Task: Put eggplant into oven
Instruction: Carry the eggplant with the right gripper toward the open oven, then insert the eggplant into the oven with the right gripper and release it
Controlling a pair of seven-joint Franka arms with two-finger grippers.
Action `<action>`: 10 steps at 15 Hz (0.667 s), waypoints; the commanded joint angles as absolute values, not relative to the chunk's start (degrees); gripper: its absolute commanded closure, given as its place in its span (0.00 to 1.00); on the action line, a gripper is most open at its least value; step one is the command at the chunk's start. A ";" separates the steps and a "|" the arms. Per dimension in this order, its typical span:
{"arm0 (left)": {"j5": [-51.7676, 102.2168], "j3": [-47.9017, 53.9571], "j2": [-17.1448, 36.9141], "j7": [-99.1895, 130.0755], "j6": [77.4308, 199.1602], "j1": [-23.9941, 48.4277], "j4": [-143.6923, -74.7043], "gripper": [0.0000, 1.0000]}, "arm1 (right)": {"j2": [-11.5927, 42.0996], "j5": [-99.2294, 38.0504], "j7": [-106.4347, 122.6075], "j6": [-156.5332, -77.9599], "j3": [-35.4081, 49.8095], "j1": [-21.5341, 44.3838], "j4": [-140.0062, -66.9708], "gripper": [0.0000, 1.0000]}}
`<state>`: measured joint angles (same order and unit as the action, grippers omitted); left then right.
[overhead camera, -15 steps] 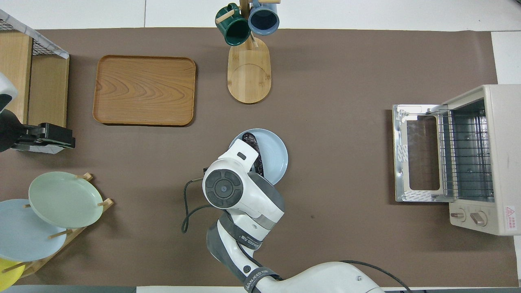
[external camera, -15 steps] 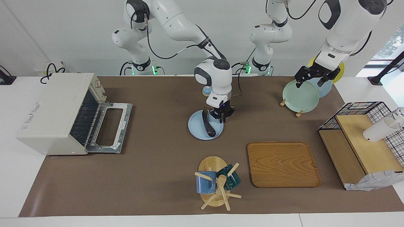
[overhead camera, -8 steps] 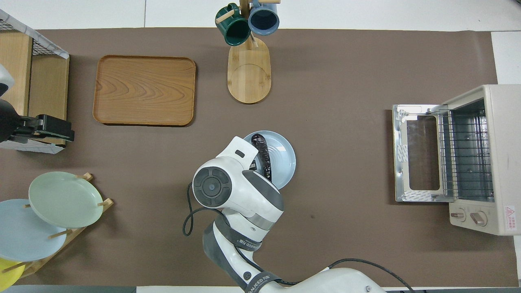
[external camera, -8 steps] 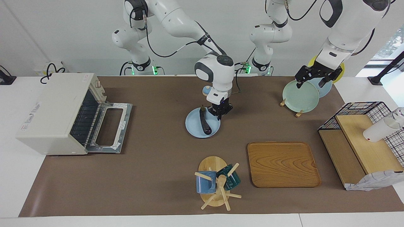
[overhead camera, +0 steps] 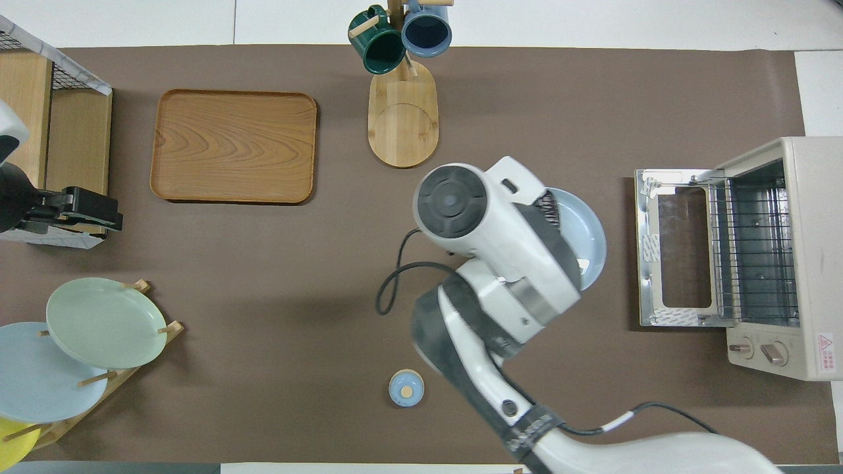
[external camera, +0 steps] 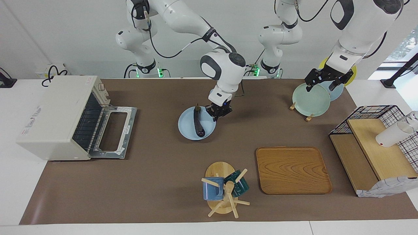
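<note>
Over the table's middle we see our right gripper (external camera: 218, 115) clamped on the light blue plate (external camera: 186, 127) carrying the eggplant (external camera: 197, 124); overhead, the arm partly hides both. The left gripper (external camera: 323, 81) hangs open above the plate rack (external camera: 302, 112); the oven (external camera: 55, 117) stands open.

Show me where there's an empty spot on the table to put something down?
The widest bare mat lies between the oven with its dropped door and the mug tree, and between the mug tree and the light blue plate. The wooden tray is bare too. It is crowded around the plate rack and wire shelf.
</note>
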<state>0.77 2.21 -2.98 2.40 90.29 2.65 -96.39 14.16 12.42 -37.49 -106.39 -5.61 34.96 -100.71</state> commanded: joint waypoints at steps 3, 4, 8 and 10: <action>0.79 1.58 -3.34 2.11 90.79 3.25 -96.85 0.00 | 0.89 13.27 -26.14 -105.38 -5.01 21.56 -115.83 1.00; 0.79 1.58 -3.34 2.11 90.79 2.82 -96.86 0.00 | 0.10 13.45 -23.23 -105.82 -5.01 19.27 -116.97 1.00; 0.79 1.67 -3.60 2.46 90.70 2.99 -96.68 0.00 | -0.26 14.06 -11.10 -108.97 -5.01 10.13 -119.08 1.00; 0.79 1.58 -3.69 2.46 90.36 2.64 -96.68 0.00 | -0.79 14.06 -8.54 -111.43 -5.01 7.75 -121.28 1.00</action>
<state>0.77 1.94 -2.98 2.41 90.36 2.64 -96.35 0.86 12.71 -11.25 -108.38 -5.88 10.17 -117.68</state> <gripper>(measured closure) 0.000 0.974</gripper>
